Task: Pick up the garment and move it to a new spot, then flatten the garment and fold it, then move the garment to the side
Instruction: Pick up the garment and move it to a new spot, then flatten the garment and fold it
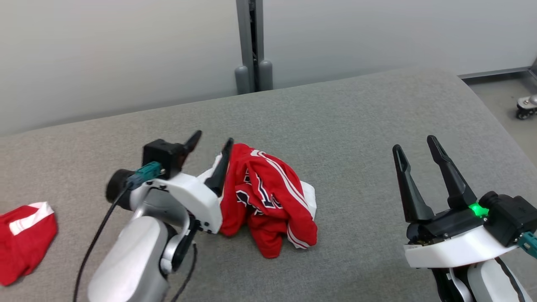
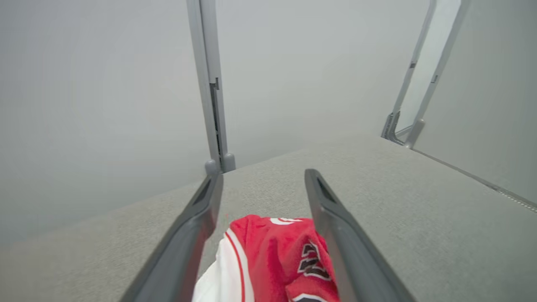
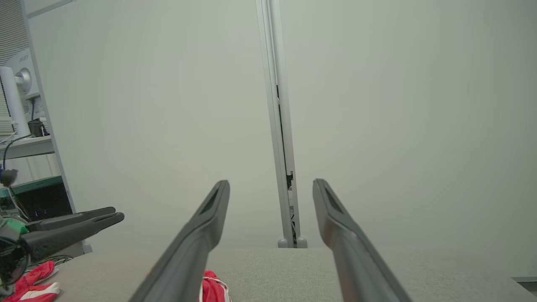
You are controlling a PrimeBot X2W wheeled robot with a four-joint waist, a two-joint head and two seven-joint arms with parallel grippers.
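Note:
The garment (image 1: 268,197), red with white stripes and dark lettering, lies crumpled in a heap at the middle of the grey table (image 1: 356,126). My left gripper (image 1: 212,139) stands open at the heap's left edge, fingers angled up, both fingers clear of the cloth. In the left wrist view the garment (image 2: 272,251) sits low between the spread fingers of that gripper (image 2: 264,176), which do not pinch it. My right gripper (image 1: 414,144) is open and empty over the table's right side, well clear of the heap. The right wrist view has the right gripper (image 3: 272,183), the garment (image 3: 214,287) and the left gripper (image 3: 117,212).
A second red and white cloth (image 1: 23,239) lies at the table's far left edge. A grey post (image 1: 251,46) stands against the wall behind the table. The table's right edge drops to the floor, where a wheeled caster (image 1: 526,107) stands.

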